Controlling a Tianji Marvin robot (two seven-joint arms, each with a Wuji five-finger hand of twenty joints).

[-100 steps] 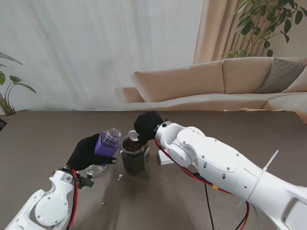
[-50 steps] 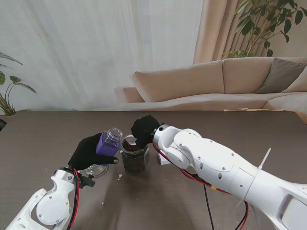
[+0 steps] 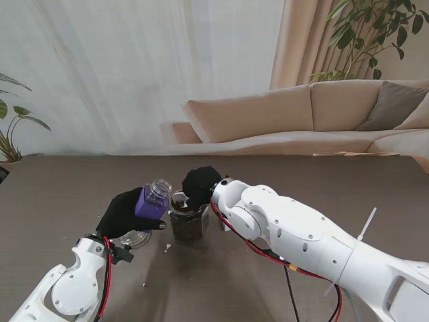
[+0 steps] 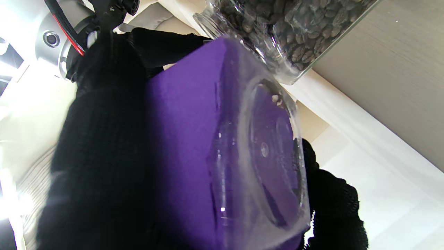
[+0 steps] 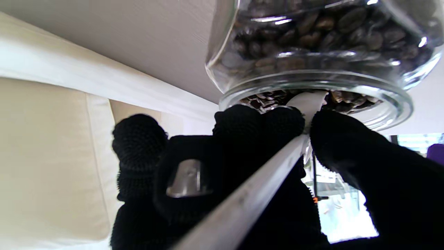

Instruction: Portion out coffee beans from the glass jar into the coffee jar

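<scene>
Your left hand (image 3: 123, 212) is wrapped tight around the purple-labelled coffee jar (image 3: 152, 200), holding it tilted off the table (image 3: 53, 194) with its open mouth leaning toward the glass jar (image 3: 187, 221). That glass jar stands upright just to the right, well filled with coffee beans (image 5: 312, 31). Your right hand (image 3: 200, 185) sits over its mouth, fingers (image 5: 258, 125) pinched on a white scoop (image 5: 307, 102) whose bowl dips into the beans.

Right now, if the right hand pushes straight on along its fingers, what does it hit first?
The coffee beans inside the glass jar. The right hand holds a white scoop already at the jar's open mouth; depth is hard to judge.
</scene>
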